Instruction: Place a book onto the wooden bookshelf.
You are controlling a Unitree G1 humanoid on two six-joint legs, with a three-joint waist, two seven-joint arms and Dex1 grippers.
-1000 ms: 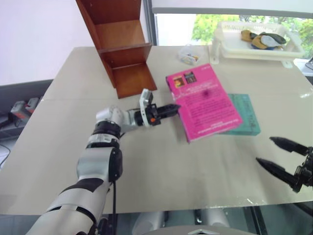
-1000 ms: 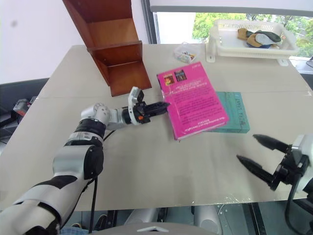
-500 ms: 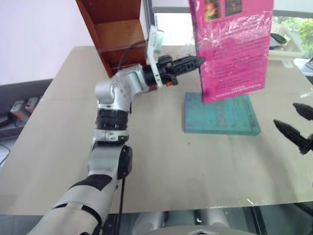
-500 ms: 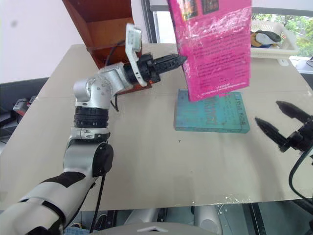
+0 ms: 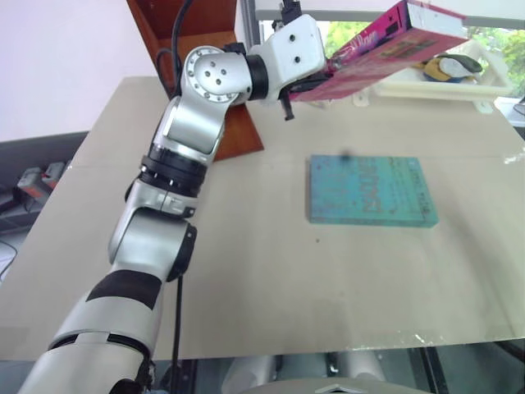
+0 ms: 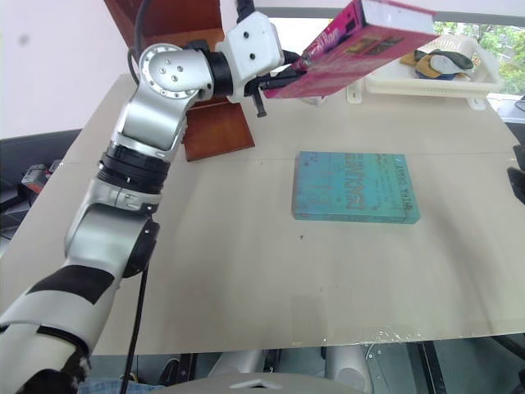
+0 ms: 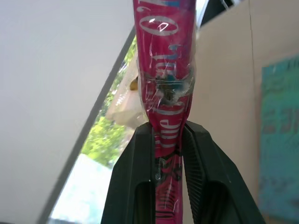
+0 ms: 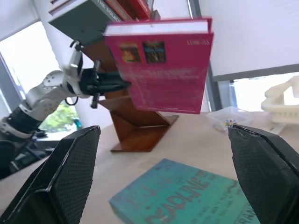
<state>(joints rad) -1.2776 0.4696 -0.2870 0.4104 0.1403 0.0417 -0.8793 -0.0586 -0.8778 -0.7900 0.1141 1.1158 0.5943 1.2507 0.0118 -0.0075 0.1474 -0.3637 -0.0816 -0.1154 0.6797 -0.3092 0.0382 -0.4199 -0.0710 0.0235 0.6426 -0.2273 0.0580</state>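
Observation:
The pink book (image 5: 385, 45) hangs high over the back of the table, tilted so that its edge faces the head camera. My left gripper (image 7: 167, 129) is shut on its spine end, one black finger (image 7: 140, 154) on each side. The right wrist view shows the book's cover (image 8: 163, 70) upright in the air in front of the wooden bookshelf (image 8: 140, 130). The reddish-brown bookshelf (image 6: 215, 131) stands at the back left, just behind my raised left arm. My right gripper (image 8: 163, 133) is open, its fingers wide apart and empty, facing the book from the right.
A teal-green book (image 5: 369, 190) lies flat in the middle of the table. A white plastic tray (image 6: 426, 80) with small items stands at the back right by the window. A small clear container (image 8: 224, 116) sits next to the tray.
My left gripper has lifted the pink book higher and turned it from upright to nearly edge-on. My right gripper has moved right and up, almost out of the head views.

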